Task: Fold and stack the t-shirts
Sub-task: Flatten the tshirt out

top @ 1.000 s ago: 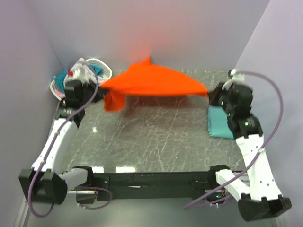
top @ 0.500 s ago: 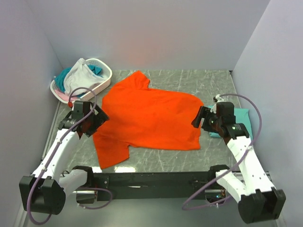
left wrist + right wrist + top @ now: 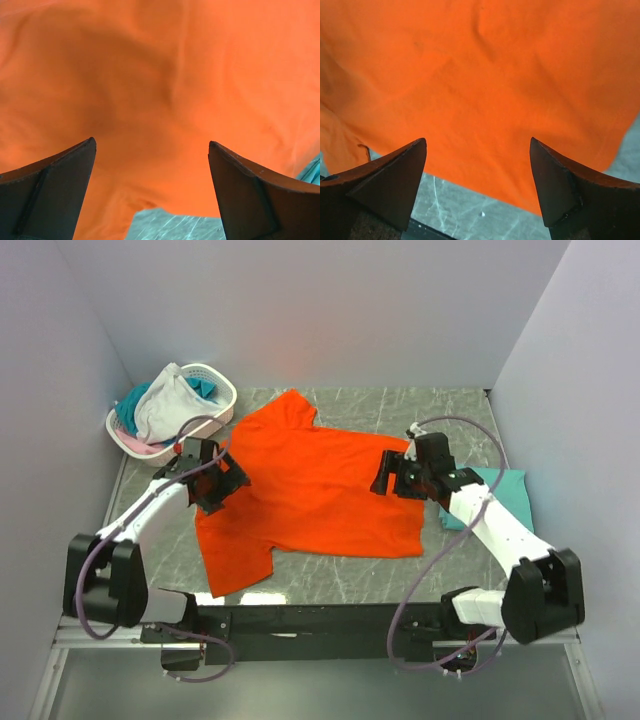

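orange t-shirt (image 3: 320,500): limp, light, drapes | left gripper (image 3: 150,145), right gripper (image 3: 477,142): both spread, empty | you should pinch hem corners, not mid-panel

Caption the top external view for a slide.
Orange t-shirt spread flat; left gripper and right gripper, both open, over its sides.

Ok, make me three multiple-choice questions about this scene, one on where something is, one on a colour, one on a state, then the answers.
1. Where is the basket? A) far left B) far right C) near middle
2. The shirt spread on the table is: A) white B) orange C) pink
3. The left gripper and right gripper are: A) open B) shut on cloth C) unseen
Answers: A, it stands far left; B, the spread shirt is orange; A, both wrist views show the jaws wide apart.
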{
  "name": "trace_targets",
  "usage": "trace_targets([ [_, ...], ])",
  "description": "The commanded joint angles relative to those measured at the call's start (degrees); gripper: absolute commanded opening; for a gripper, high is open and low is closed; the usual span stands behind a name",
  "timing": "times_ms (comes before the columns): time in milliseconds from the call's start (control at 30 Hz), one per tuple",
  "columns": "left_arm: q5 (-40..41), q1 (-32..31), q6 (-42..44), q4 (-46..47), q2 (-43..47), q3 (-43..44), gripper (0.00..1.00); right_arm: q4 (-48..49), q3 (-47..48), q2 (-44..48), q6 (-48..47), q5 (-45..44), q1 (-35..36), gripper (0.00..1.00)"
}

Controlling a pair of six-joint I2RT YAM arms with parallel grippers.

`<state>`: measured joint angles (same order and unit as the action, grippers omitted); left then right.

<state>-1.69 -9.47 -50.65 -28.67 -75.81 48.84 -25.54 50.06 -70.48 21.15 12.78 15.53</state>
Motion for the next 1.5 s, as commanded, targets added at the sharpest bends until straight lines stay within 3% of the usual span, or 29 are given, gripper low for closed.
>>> trace_targets([
  [0, -2.17, -0.98, 0.91, 6.24, -3.02, 3.72, 0.99, 4.87, 3.64, -4.48, -1.02, -2.16, 1.69, 0.90],
  [267, -3.67, -2.74, 1.70, 8.19, -13.47, 5.56, 0.99, 4.89, 8.82, -20.12, -0.32, -4.34, 6.70, 0.90],
  [800, -1.74, -2.83, 2.05, 9.16, -19.55, 4.51, 0.99, 3.40, 7.33, -23.57, 1.09, -11.89, 7.32, 0.90],
  [1033, -0.77, -2.83, 2.05, 8.10, -17.01, 5.04, 0.99, -1.78, 4.17, -13.84, 1.61, -14.08, 7.24, 0.90],
  [1267, 1.52, -3.09, 1.00, 4.59, -7.27, 1.00, 0.99, -10.57, -7.50, 1.64, 8.89, -19.89, 6.97, 0.90],
  [1467, 2.66, -3.36, -0.67, 3.79, -1.63, -2.78, 0.99, -9.09, -19.28, 12.99, 16.90, -12.96, 5.30, 0.88],
])
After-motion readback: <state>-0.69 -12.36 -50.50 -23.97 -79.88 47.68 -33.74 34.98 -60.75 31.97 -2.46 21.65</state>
